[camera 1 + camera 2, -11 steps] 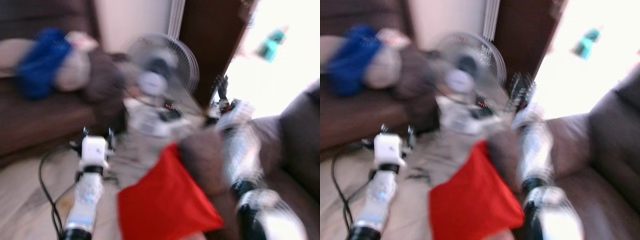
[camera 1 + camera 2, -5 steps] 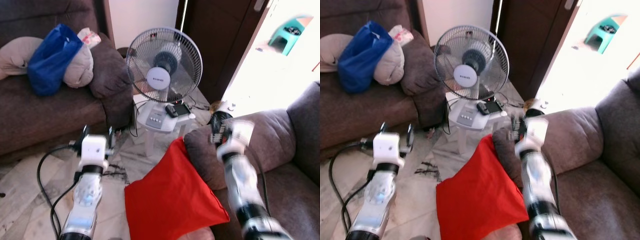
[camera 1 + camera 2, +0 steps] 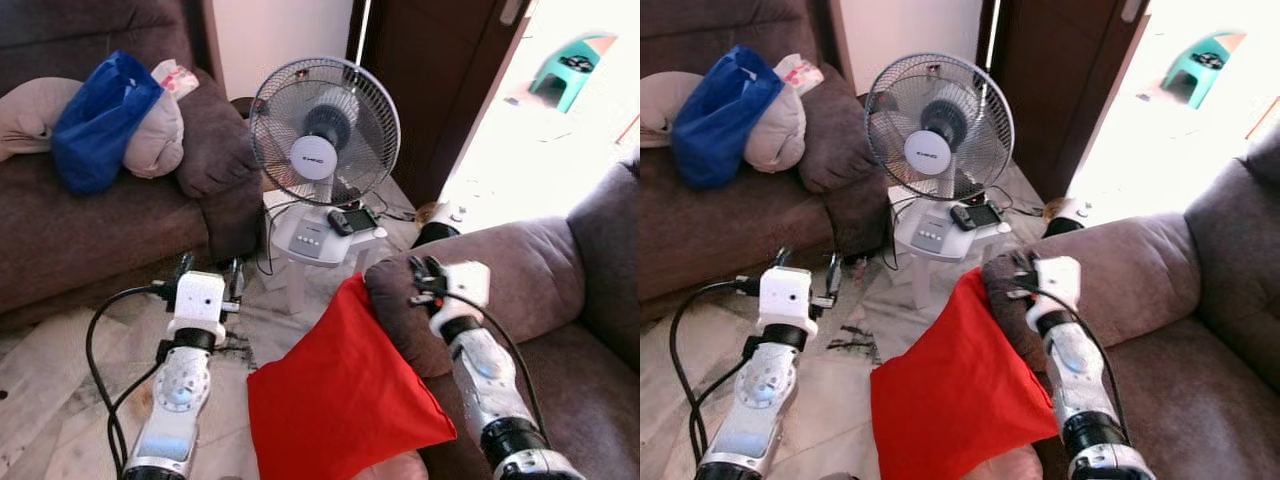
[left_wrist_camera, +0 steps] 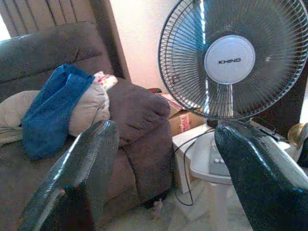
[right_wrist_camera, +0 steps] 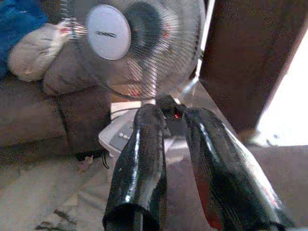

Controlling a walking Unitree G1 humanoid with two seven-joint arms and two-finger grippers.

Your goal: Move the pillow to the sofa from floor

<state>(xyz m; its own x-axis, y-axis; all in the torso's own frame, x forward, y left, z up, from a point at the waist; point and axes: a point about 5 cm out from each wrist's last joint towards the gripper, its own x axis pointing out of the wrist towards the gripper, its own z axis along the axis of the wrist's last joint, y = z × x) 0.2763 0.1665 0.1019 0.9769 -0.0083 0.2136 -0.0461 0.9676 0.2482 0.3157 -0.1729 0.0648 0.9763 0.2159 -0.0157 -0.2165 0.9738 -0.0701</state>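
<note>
Red pillow propped against the sofa arm, both tools empty.

The brown sofa [image 3: 560,300] fills 3 to 5 o'clock, its back cut off at the frame edge. The red pillow [image 3: 340,400] leans on its armrest at 6 o'clock, the lower edge out of frame. A fan [image 3: 325,130] stands at 12 o'clock on a white stool [image 3: 320,245], partly hidden. Left tool [image 4: 163,159]: fingers wide apart, over the floor. Right tool [image 5: 171,144]: fingers close together, a narrow gap between them, above the armrest.
</note>
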